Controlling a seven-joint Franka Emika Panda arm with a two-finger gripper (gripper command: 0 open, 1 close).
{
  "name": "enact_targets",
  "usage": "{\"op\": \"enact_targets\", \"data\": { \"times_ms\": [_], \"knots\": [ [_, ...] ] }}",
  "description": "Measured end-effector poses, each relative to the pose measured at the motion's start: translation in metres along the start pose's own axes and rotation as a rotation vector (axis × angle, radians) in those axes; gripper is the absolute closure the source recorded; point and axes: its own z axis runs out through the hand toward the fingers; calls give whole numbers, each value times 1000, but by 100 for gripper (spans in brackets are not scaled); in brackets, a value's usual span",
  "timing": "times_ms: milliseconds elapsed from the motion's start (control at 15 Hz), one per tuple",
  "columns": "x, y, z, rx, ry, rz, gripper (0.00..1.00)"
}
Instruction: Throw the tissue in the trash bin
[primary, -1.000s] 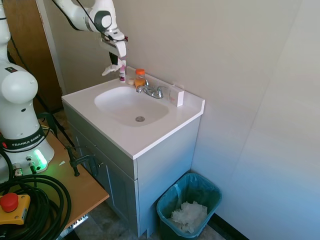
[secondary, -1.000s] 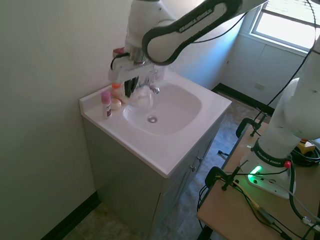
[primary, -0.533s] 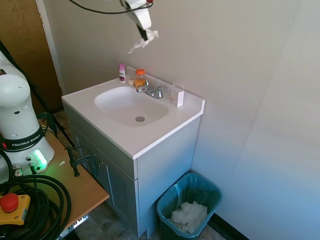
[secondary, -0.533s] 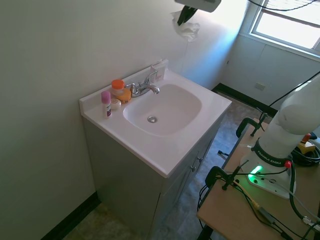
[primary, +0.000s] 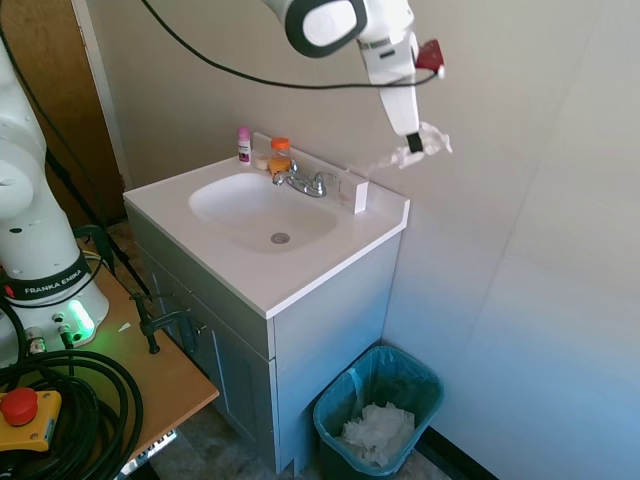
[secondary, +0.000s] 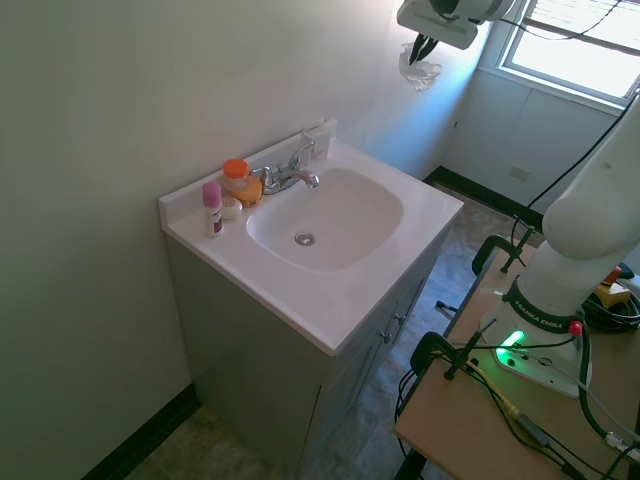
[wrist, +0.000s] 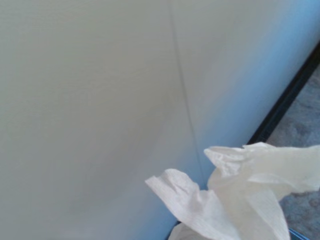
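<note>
You are seeing the gripper (primary: 413, 146) hanging high in the air, past the end of the vanity surface (primary: 300, 270) and near the wall. The jaws are pointing downward and are clamping on the tissue (primary: 418, 147), w/ ragged white ends sticking out on both sides. In the second exterior view the gripper (secondary: 421, 47) is sitting at the top of the frame beside the window, w/ the tissue (secondary: 421, 70) dangling just under it. In the wrist view the tissue (wrist: 235, 200) is showing as crumpled white paper against a pale wall; a dark baseboard strip is running along one corner.

The trash bin (primary: 334, 405) is standing on the floor beside the vanity cabinet, well below the gripper and slightly off to the cabinet side of it. A larger wad of white crumpled paper (primary: 378, 430) is lying inside the bin's liner.

On the surface, you are seeing a white sink basin (primary: 232, 199) w/ a chrome faucet (primary: 305, 182) behind it. An orange-capped bottle (primary: 280, 155) and a pink-capped bottle (primary: 243, 144) are standing near the back edge, beside the faucet. A small white box (primary: 359, 195) is standing on the faucet's other side.
</note>
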Motion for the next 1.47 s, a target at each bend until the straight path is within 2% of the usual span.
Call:
{"op": "enact_targets", "data": {
  "times_ms": [200,400,467,733,1467],
  "knots": [
    [2,-12,76,-75,-11,9,100],
    [0,-16,119,-112,-24,12,100],
    [1,-15,127,-119,-30,12,0],
    [5,-8,140,-142,-52,4,0],
    [2,-11,137,-132,-60,-34,0]
  ]
}}
